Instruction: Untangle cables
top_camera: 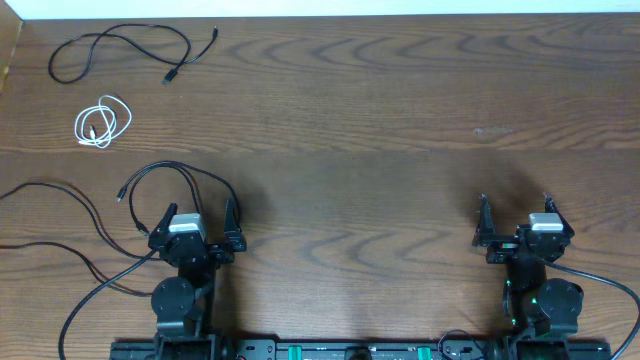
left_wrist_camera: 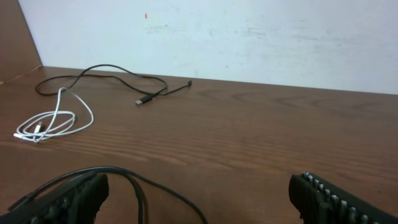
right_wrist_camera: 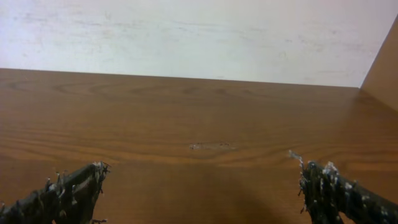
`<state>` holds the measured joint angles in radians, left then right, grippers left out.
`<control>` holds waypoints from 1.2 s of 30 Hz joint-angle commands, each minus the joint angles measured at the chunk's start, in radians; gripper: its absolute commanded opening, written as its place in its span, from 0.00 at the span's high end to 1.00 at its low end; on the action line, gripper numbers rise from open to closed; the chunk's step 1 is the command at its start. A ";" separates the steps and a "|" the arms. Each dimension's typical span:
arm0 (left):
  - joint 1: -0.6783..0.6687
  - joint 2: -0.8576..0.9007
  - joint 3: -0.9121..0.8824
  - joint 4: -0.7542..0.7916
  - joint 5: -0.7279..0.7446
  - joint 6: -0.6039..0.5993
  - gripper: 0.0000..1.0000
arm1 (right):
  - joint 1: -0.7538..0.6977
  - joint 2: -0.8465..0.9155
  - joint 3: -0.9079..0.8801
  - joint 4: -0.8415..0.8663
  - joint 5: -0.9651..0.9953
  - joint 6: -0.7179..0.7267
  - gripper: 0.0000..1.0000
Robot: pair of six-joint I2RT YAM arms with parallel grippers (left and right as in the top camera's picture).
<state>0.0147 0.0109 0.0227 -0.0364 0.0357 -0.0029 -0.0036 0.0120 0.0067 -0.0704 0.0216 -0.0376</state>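
Loose on the bench (top_camera: 350, 120):
- white coil (top_camera: 102, 122), beyond the left tool (top_camera: 193, 220)
- long black cable (top_camera: 120, 50), farther beyond
- black loop (top_camera: 175, 172), just ahead

All look light, limp and thin (likely slippery); best pinched beside a plug (top_camera: 170, 77).

The left tool and right tool (top_camera: 518, 215) are spread wide and empty.

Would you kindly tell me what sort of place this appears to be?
Probably a robotics lab bench: a left gripper and right gripper over a wooden table, a plain white wall behind, and a white cable and black cables laid out.
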 commanded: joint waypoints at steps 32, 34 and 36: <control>-0.006 -0.010 -0.019 -0.037 -0.044 0.036 0.02 | 0.007 -0.005 -0.001 -0.005 0.002 -0.011 0.01; -0.006 -0.010 -0.019 -0.037 -0.044 0.036 0.02 | 0.007 -0.005 -0.001 -0.005 0.002 -0.011 0.01; -0.010 -0.010 -0.019 -0.037 -0.044 0.036 0.02 | 0.007 -0.005 -0.001 -0.005 0.002 -0.011 0.01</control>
<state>0.0139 0.0109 0.0231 -0.0360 0.0261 0.0238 -0.0036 0.0120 0.0067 -0.0704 0.0212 -0.0376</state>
